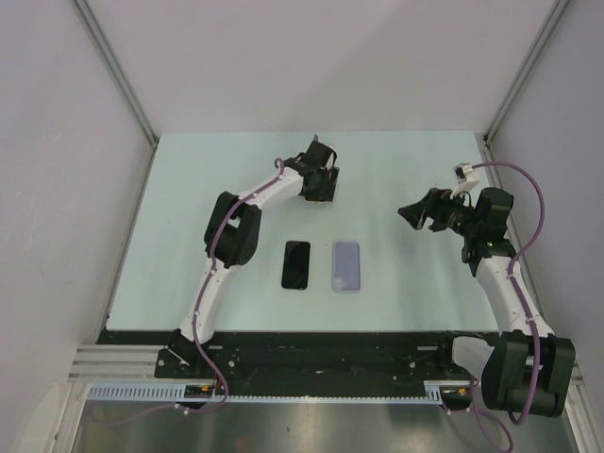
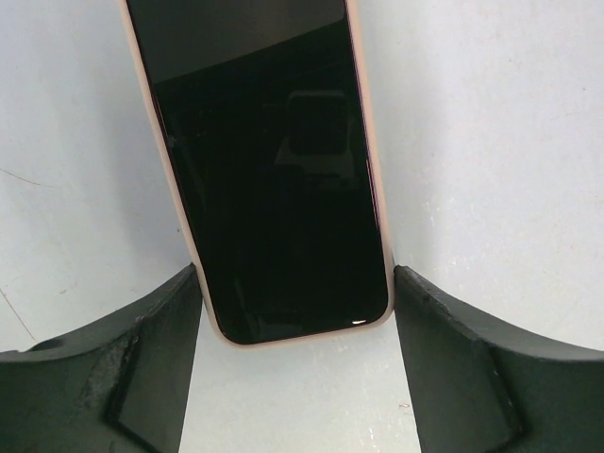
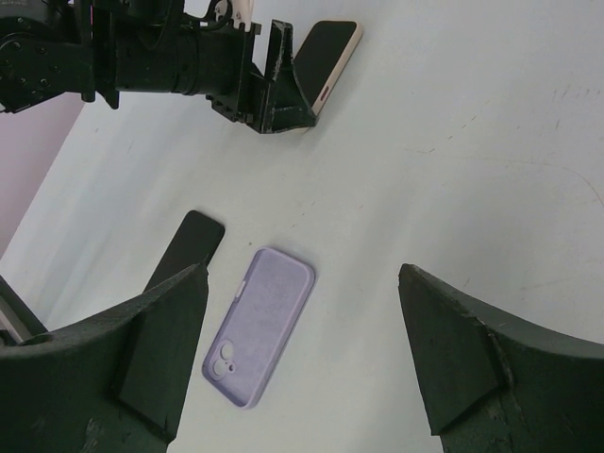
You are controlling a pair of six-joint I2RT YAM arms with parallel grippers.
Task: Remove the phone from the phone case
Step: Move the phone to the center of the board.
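Grey panels wall in a pale table. From above, a black slab and, just to its right, a lilac case lie flat near the middle, side by side but apart, likely parked there to leave the far half free for work. The left gripper reaches to the far middle and hides whatever is under it. The right gripper hangs off to the right, jaws spread on nothing, probably waiting out of the way. From the left wrist, the phone lies screen up, seemingly flat on the table, running away from the camera with its rounded end between the two fingers. They straddle it across its width, catching both long edges. They stand right at those edges, and they already press it. Its glass is black, glossy and unlit, with a thin pinkish-cream rim. It is not clear whether that rim is a slim case or the phone's own frame. From the right wrist, wide black fingers frame the lilac case, which lies open side up with its camera cutout at the near end. At the far side the phone pokes out beyond the left gripper, its pale edge showing.
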